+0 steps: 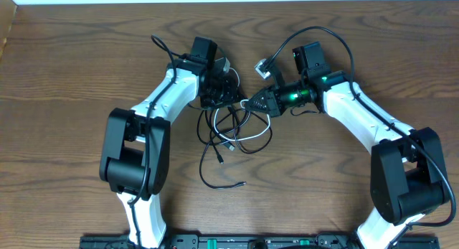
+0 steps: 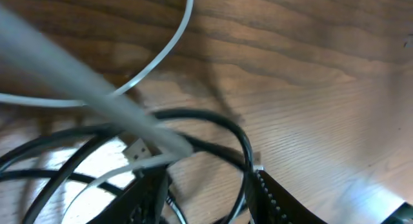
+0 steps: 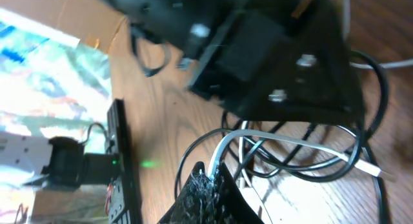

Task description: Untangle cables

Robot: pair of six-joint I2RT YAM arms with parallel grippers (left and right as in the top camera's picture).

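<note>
White cable [image 2: 97,98]: seen blurred and closest to the left wrist lens, crossing diagonally above the table [image 2: 310,88]; a small plug end is seen just beside one left finger.
Black cable [image 2: 213,117]: looped across the gap between the left fingers. From overhead it is seen piled with the white cable at mid-table, between the two grippers, with one end trailed toward the front edge.
Left gripper [image 2: 206,192]: jaws parted, wood visible between them; no pinch on either cord can be made out.
Right gripper [image 3: 210,179]: clenched on the white cable, which emerges from its tips.
</note>
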